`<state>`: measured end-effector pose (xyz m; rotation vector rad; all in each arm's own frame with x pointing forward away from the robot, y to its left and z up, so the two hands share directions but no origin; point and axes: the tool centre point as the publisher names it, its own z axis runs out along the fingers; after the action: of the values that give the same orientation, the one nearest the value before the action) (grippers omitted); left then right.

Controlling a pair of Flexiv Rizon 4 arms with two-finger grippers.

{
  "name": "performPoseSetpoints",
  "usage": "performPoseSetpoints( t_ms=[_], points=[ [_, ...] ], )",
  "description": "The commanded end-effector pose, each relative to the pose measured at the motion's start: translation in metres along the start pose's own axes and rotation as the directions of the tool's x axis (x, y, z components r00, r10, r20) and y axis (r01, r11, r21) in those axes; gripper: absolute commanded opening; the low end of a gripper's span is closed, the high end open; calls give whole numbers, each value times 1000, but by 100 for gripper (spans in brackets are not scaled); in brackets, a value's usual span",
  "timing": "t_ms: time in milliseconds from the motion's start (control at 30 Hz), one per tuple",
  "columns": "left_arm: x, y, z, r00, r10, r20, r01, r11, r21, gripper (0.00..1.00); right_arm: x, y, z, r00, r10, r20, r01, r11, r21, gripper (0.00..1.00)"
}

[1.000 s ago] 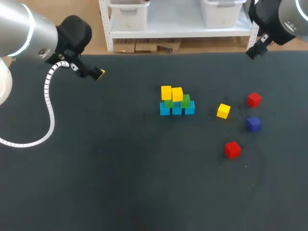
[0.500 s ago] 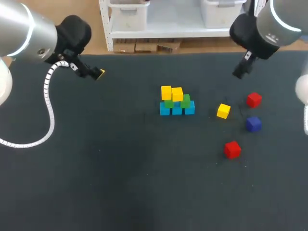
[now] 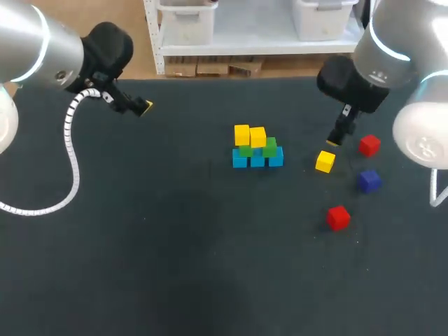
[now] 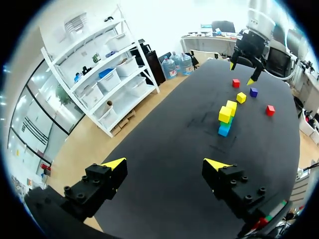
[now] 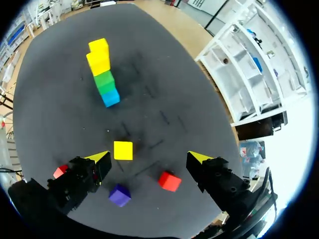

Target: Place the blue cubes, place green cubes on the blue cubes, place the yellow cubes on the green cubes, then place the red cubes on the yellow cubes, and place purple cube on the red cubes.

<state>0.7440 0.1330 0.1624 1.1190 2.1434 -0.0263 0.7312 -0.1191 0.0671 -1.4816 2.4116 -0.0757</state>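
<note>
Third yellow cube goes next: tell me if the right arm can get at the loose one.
Probably yes: the loose yellow cube lies ahead of the open right gripper, with nothing between them.

Soft, even light is coming down from overhead onto the dark table (image 3: 175, 266), which soaks it up with no glare, so the stacked cubes (image 3: 250, 135) show bright and throw only faint, short shadows at their feet. In the head view, the pale shells of my left arm (image 3: 31, 42) and my right arm (image 3: 392, 35) catch strong highlights, nearly white on the rounded joint. In both wrist views the room past the table burns out to white in places, while the tabletop reads dim and matte.
</note>
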Motion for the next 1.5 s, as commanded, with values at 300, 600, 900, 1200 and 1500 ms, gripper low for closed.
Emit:
performPoseSetpoints(
  t_ms=[300,600,900,1200,1500],
  points=[
    [1,2,0,1000,3,4,-3,1000,6,100,-3,16,30,999,-32,-22,29,988,-149,100],
    [1,2,0,1000,3,4,-3,1000,6,100,-5,23,49,997,-65,-43,54,975,-215,100],
    [1,2,0,1000,3,4,-3,1000,6,100,-3,8,57,992,-57,-109,22,955,-297,100],
    [1,2,0,1000,3,4,-3,1000,6,100,-7,18,65,993,-71,-97,29,925,-378,100],
    [1,2,0,1000,3,4,-3,1000,6,100,1,21,65,985,-103,-142,42,925,-378,100]
  ],
)
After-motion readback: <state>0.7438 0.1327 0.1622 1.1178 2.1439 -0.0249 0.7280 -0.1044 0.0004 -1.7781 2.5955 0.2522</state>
